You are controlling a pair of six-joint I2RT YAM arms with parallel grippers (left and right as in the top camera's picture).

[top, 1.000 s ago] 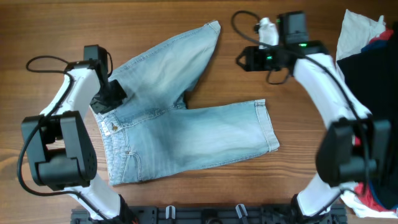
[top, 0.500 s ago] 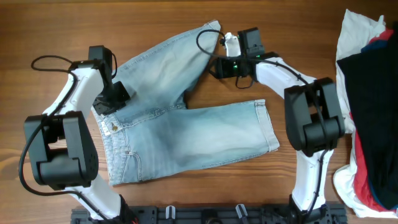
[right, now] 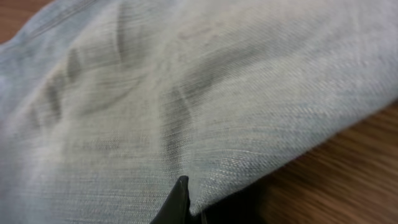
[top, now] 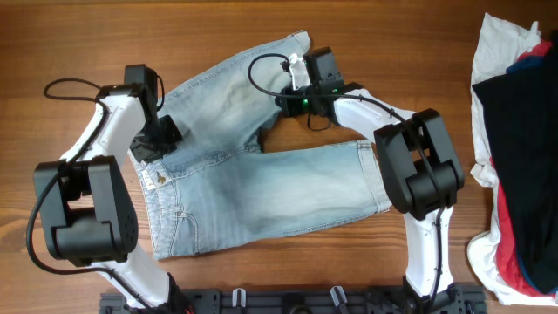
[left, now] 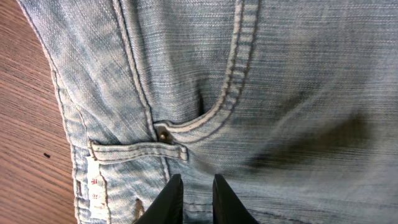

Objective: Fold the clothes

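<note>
Shorts (top: 261,187) were noted flat on table (top: 218,26), waistband toward left arm, legs splayed rightward | left tool (left: 194,190) pressed nearly together over waistband | right tool (top: 281,102) set at far leg's inner edge, nearer it; opening could not be told.

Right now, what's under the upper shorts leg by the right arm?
Wooden table shows beside the shorts leg's edge, with dark shadow beneath it. One of the right arm's fingers shows at that edge; whether the other is underneath, the denim hides.
</note>
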